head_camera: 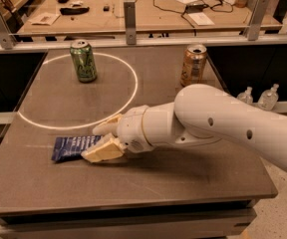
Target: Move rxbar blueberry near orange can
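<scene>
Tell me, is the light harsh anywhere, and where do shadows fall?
Camera view: warm, dim light, with a soft shadow on the table under the arm and the hand, which sits at one end of the rxbar blueberry. Camera view: mild highlights on the orange can and green can, no harsh glare.

A dark grey counter (183,183) is marked with a white circle (135,86). A green can (83,61) is stood inside it and an orange can (193,64) outside. The rxbar blueberry (71,147) is laid flat at front left, with the tool (91,143) at its right end.
</scene>
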{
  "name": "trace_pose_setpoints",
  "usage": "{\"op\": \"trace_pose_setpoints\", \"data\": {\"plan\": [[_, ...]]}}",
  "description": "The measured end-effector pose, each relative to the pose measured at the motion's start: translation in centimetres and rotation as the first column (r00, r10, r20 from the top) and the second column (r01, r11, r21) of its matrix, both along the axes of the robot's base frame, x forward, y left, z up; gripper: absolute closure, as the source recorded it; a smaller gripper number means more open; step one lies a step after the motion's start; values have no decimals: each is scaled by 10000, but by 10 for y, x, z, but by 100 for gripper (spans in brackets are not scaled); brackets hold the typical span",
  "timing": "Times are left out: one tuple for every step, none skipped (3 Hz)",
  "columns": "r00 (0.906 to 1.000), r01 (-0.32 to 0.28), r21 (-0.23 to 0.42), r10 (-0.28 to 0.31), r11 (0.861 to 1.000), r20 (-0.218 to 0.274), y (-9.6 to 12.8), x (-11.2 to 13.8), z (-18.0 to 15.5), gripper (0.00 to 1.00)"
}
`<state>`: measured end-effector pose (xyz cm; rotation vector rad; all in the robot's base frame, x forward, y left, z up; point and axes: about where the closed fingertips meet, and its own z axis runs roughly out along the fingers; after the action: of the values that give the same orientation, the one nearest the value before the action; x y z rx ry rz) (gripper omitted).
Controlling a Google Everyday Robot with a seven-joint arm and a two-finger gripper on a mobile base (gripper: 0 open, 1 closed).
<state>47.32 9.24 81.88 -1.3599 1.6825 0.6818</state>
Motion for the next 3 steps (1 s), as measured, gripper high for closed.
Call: {"op": "trace_pose_setpoints", "data": {"plan": [[9961,836,16,-836,9965,274,-8,4,5,100],[9648,2521,-40,-2510,9677,778,-29,10,15,100],[8973,4222,67,-4189,9065,1393,-57,17,29,100]]}}
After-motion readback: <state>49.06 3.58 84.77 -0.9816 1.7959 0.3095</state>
